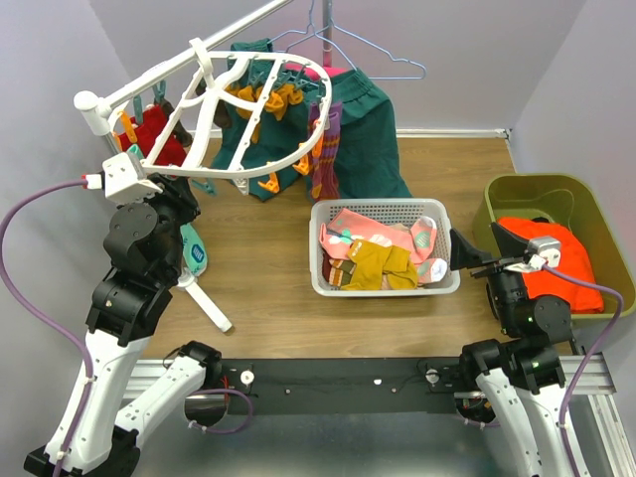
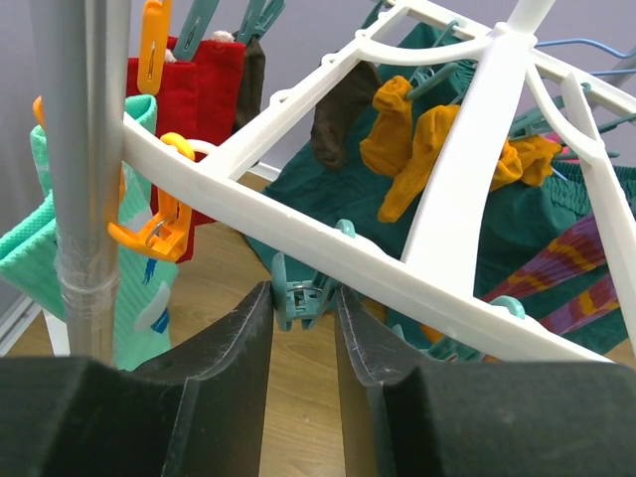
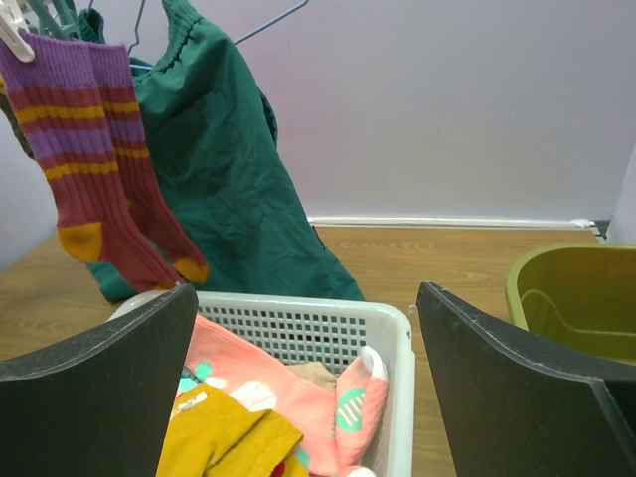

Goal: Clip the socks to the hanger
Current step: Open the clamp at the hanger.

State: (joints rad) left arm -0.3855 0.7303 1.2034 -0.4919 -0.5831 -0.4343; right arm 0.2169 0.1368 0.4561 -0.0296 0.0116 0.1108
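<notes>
far left: grey pole [image 2: 89,149] of the drying stand, upright; beside it a mint sock [image 2: 139,278] and red socks [image 2: 204,89], clipped to the hanger [image 2: 328,250] and hanging down; an orange clip [image 2: 159,229] hooked on the white bar.

left gripper [image 2: 302,310] raised beneath the hanger's lower rim, fingers [image 2: 243,338] narrowed to a slim gap and pinching a teal clip [image 2: 301,295], one pad against each side.

hanger itself: white oval lattice, tilted, over the left rear of the wooden table [image 1: 258,288]. further along the frame: a dark brown sock [image 2: 338,119], mustard socks [image 2: 407,149], then maroon striped socks [image 3: 99,169] dangling at the right edge, in front of a dark green garment [image 1: 368,139].

centre: white mesh basket [image 1: 328,283] on the table, holding the unclipped socks in a loose heap, among them pink-and-teal socks [image 1: 373,227] and a mustard pair [image 1: 376,263].

right gripper [image 3: 306,298] raised, just beside the basket's right end and facing it, fingers spread wide, clear of the basket.

far right: olive bin [image 1: 586,199] with an orange cloth [image 1: 556,263] inside.
</notes>
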